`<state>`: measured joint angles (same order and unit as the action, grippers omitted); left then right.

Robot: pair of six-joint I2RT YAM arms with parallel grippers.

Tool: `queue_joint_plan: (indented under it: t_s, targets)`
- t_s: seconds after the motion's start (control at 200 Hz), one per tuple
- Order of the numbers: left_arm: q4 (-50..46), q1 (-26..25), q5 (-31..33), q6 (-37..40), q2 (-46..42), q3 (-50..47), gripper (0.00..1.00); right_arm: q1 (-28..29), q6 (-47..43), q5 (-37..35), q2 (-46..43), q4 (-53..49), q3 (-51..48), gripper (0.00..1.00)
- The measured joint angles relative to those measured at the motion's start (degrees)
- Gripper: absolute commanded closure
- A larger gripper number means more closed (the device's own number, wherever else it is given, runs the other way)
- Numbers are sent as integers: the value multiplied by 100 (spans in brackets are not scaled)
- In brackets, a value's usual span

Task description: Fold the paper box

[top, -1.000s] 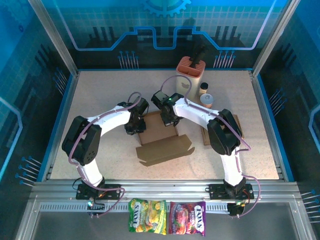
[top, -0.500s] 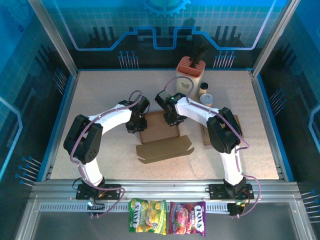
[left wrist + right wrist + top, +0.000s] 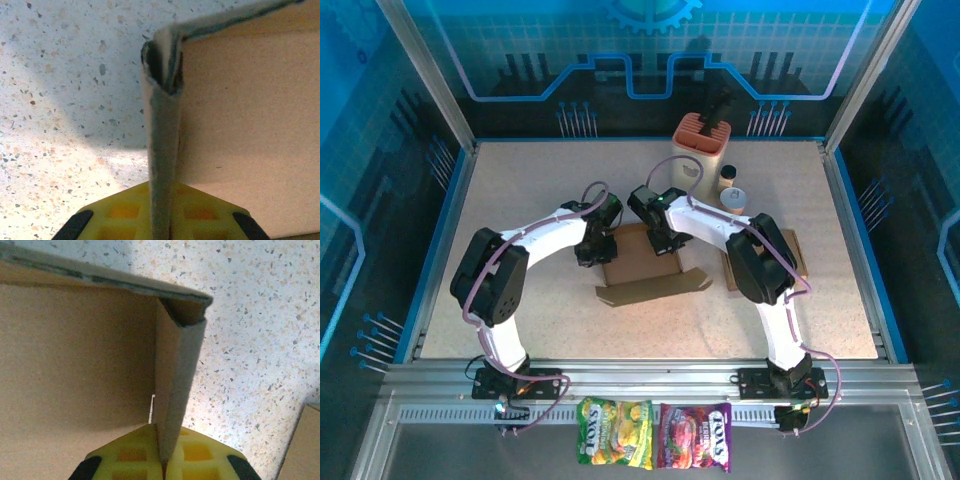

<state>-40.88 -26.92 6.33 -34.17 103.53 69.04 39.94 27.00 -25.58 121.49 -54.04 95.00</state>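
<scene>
**Box pinched at both ends, with the loose flap on the near side**

At mid-table, the left gripper was closed tight on the left wall of the box, the card standing upright between its pads. The box lay between the two arms, which were equally near it. The right gripper was clamped the same way on the right wall. The flap ran left to right along the box's near edge, toward the arm bases. Folding it would likely mean swinging it up and away from them.
</scene>
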Motion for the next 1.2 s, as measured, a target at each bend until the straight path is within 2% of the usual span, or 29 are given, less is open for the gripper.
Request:
queue_joint_plan:
  t_s: [0.1, 0.245, 0.51, 0.81, 1.026, 1.201]
  targets:
    - [-2, 0, 2, 0, 4, 2, 86, 28, 24, -61, 7, -15, 2, 100]
    - [-28, 2, -7, 13, 4, 63, 68, 28, 26, -76, 7, -96, 4, 100]
    - [-129, 7, -369, 7, 4, 501, 50, 11, 208, 11, 7, -258, 55, 100]
    - [-321, 109, -743, -4, 4, 719, 42, -76, 509, 256, 7, -476, 122, 100]
    - [-476, 199, -815, -4, -33, 1034, 41, -195, 911, 612, 7, -619, 122, 100]
    - [-586, 345, -719, -2, -387, 1235, 42, -391, 1556, 1008, 2, -702, 85, 100]
